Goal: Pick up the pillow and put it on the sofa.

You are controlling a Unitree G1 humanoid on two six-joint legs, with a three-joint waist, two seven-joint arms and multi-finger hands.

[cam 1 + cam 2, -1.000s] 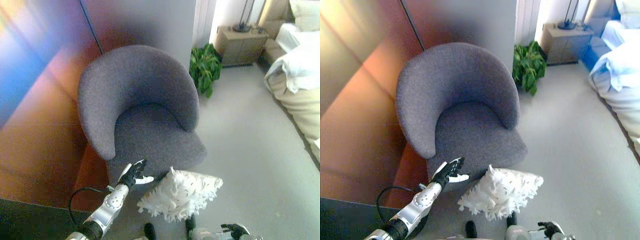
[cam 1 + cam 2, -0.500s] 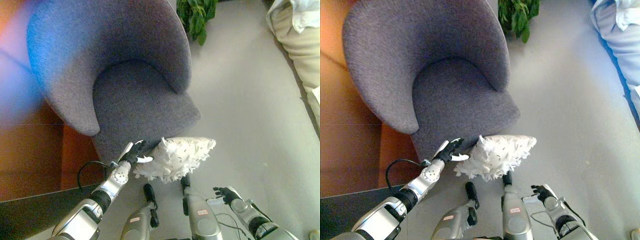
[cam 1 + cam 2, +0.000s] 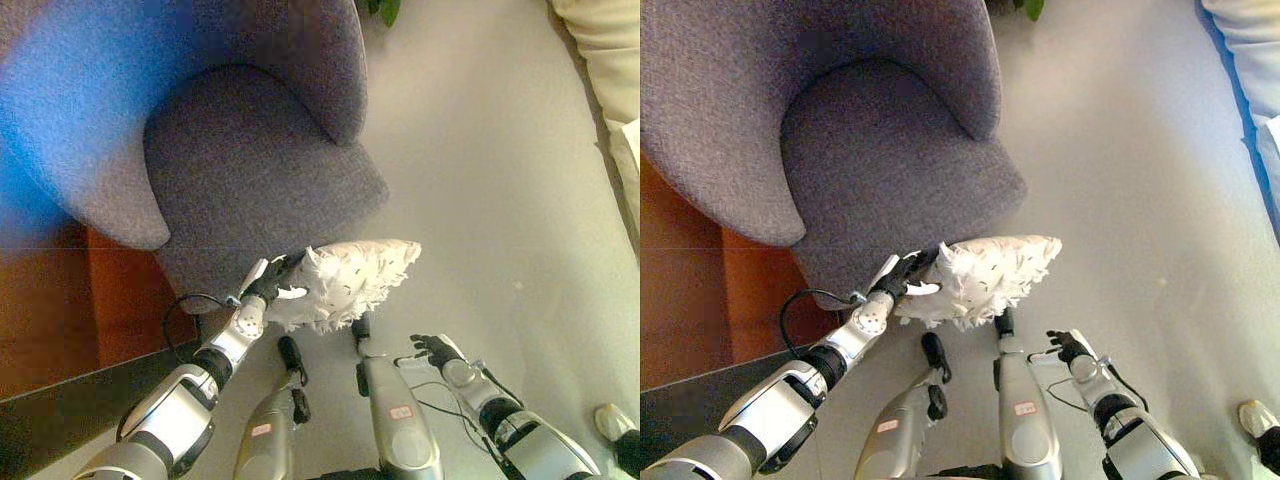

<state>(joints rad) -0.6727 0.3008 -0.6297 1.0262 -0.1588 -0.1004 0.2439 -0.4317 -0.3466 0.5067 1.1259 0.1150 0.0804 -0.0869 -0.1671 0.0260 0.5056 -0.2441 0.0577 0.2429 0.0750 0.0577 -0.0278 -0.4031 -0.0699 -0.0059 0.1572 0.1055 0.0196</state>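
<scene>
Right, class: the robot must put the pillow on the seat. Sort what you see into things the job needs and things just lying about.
Belongs to the job:
- white feathery pillow
- grey armchair, the seat
- left hand, at the pillow's left edge
- right hand, low and clear of the pillow

Just lying about:
- bed edge
- plant leaf
- shoe

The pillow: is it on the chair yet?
No. The pillow lies on the floor before the chair, left hand at its edge.

A white, shaggy, feather-like pillow (image 3: 985, 277) lies on the pale floor just in front of the grey sofa (image 3: 870, 160), close against its front base. The sofa is a rounded tub chair with a curved back and bare seat.
</scene>
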